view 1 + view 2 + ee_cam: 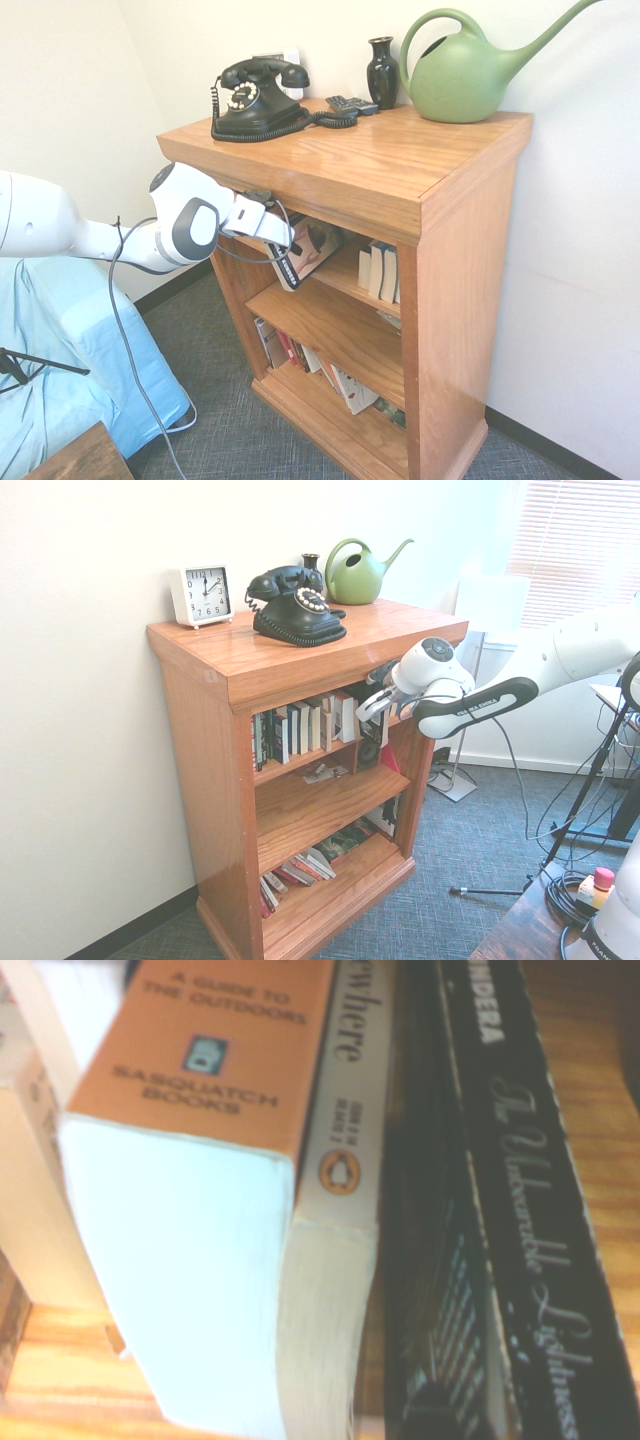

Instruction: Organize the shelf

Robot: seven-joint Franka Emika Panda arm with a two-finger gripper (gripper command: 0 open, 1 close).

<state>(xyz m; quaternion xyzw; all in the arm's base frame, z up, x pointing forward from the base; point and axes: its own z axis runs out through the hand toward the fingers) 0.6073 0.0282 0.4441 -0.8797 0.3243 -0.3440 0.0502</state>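
As your arm reached in under the top of the shelf [400, 190], which stood against the white wall, its gripper [290, 262] pinched a dark-spined book [300, 255] between its fingers at the top tier, tilted beside an orange book [200, 1060] and a white one [335, 1210].

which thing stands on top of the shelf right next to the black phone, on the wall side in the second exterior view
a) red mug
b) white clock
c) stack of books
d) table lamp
b: the white clock stands beside the black phone on the shelf top.
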